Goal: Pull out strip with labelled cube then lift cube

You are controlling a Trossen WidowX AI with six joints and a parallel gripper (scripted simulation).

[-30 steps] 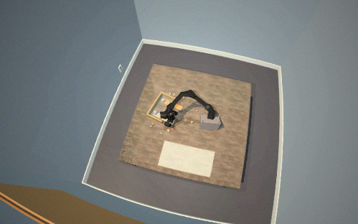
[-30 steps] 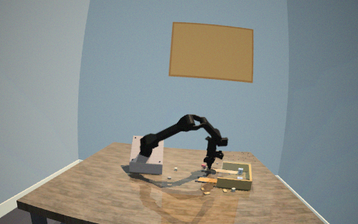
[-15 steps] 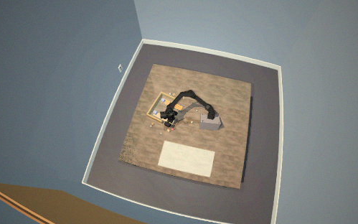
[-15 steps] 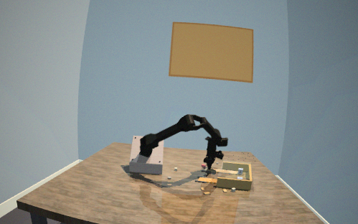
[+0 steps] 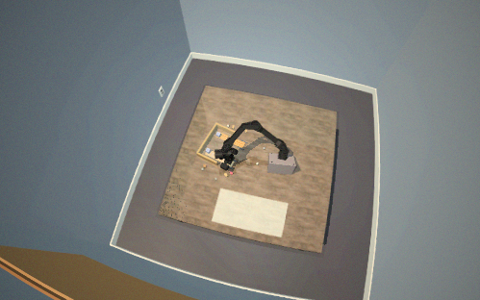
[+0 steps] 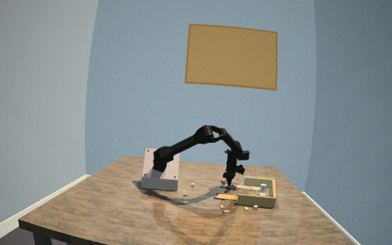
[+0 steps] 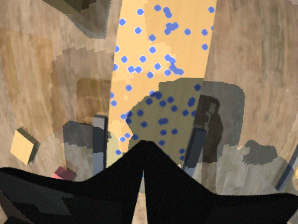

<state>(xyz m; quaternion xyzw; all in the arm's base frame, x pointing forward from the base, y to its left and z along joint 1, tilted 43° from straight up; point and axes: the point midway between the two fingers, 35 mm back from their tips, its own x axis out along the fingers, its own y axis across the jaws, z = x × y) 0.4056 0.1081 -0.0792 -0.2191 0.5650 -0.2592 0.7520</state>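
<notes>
My gripper (image 6: 229, 187) (image 7: 145, 147) is shut and empty. Its fingertips are just above the outer end of a pale strip (image 7: 131, 37) (image 6: 247, 188) speckled with blue dots. Dark rails flank that end in the wrist view. The strip runs into an open, yellow-rimmed box (image 5: 206, 139) (image 6: 257, 202). A second, orange strip (image 5: 238, 143) (image 6: 228, 197) sticks out of the box beside it. One light cube (image 5: 208, 150) (image 6: 263, 187) and another light cube (image 5: 218, 135) are inside the box. Labels on them cannot be made out. The arm hides part of the speckled strip in the top view.
A yellow block (image 7: 22, 145) and a red block (image 7: 64, 173) lie left of the strip end in the wrist view. Several small blocks are scattered around the box. The arm's grey base (image 5: 281, 165) (image 6: 159, 184) and a pale rectangle (image 5: 249, 212) are also on the table.
</notes>
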